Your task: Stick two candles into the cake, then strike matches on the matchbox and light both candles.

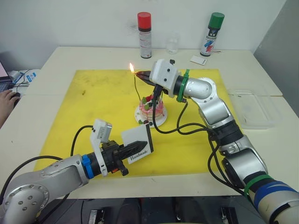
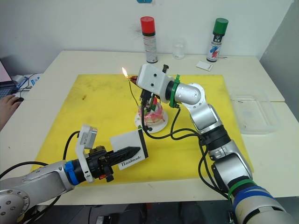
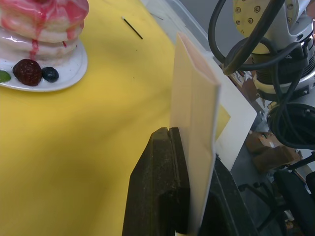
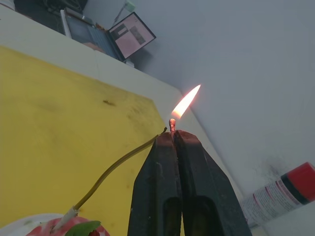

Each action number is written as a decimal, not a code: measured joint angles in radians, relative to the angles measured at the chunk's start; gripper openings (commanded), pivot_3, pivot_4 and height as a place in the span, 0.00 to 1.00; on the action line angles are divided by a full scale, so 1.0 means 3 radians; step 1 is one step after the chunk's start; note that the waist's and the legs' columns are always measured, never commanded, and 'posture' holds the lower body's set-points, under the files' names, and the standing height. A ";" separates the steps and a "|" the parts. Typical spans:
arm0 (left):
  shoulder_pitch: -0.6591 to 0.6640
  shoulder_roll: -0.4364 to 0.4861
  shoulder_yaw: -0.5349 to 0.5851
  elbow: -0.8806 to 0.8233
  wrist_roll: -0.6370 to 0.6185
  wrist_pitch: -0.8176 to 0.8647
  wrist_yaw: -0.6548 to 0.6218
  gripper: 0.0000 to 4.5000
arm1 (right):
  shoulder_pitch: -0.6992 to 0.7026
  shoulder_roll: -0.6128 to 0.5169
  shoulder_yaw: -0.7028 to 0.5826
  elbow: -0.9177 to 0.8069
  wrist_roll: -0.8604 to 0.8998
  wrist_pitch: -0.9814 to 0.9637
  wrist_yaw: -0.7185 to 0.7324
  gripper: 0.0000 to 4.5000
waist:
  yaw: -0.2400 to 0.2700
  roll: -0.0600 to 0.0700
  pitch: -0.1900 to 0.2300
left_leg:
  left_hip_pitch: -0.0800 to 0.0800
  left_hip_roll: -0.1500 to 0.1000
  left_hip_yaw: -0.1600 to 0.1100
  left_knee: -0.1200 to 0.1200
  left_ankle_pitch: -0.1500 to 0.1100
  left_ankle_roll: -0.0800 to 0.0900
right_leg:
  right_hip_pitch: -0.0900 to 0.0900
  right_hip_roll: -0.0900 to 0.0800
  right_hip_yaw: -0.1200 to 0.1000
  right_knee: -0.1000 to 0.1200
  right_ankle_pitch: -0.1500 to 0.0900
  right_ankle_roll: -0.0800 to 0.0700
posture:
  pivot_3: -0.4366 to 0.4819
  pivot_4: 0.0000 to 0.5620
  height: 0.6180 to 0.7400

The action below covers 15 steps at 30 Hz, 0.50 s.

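Nearest to the robot, the left gripper (image 1: pixel 135 149) is squeezed tight on the matchbox (image 1: pixel 138 144). It holds the white box up on its edge, just above the near part of the yellow mat (image 1: pixel 93 107), a little to the left of the middle. The black strip runs along its right edge.

A bit farther in, the cake (image 1: pixel 150 108) sits on its small white plate (image 1: pixel 161 120) in the middle of the mat. One thin green candle (image 1: pixel 136 87) stands in the cake and leans up and to the left. I can only pick out this one candle for sure; a second one is too hard to tell.

Above the cake, the right gripper (image 1: pixel 141 73) is pinched shut on a match (image 4: pixel 172 124). Only the burning tip pokes out past the fingers. The flame (image 1: pixel 131 68) is bright and sits right beside the top of the candle, so close they seem to touch.

So the step now looks like lighting the candle. I cannot tell if the candle top is burning yet. The next move needs the right arm to keep the flame steady on the candle tip until it catches. The match is very short, so the fire is close to the black fingers and there may not be much time.

One more short dark match (image 3: pixel 133 28) lies on the mat to the right of the cake.

Far away, a red-capped can (image 1: pixel 145 35) and a green-capped can (image 1: pixel 212 35) stand by the wall. A person's hand (image 1: pixel 6 100) rests at the far left edge.
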 measured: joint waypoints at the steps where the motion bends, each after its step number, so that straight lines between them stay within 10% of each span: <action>1: -0.0003 0.0000 0.0000 0.0000 0.0000 0.0000 -0.0003 0.00 | 0.0014 -0.0004 0.0000 -0.0001 0.0000 0.0005 0.0002 0.01 | 0.0000 0.0000 0.0000 | 0.0000 0.0000 0.0000 0.0000 0.0000 0.0000 | 0.0000 0.0000 0.0000 0.0000 0.0000 0.0000 | 0.48 0.27 1.00; 15: -0.0038 0.0001 0.0000 0.0001 0.0000 0.0000 -0.0043 0.00 | 0.0060 -0.0019 0.0047 -0.0016 -0.0002 0.0069 0.0021 0.01 | -0.0003 0.0000 0.0000 | 0.0000 0.0000 0.0000 -0.0001 0.0000 0.0000 | -0.0001 0.0000 0.0000 0.0000 0.0000 0.0000 | 0.48 0.27 1.00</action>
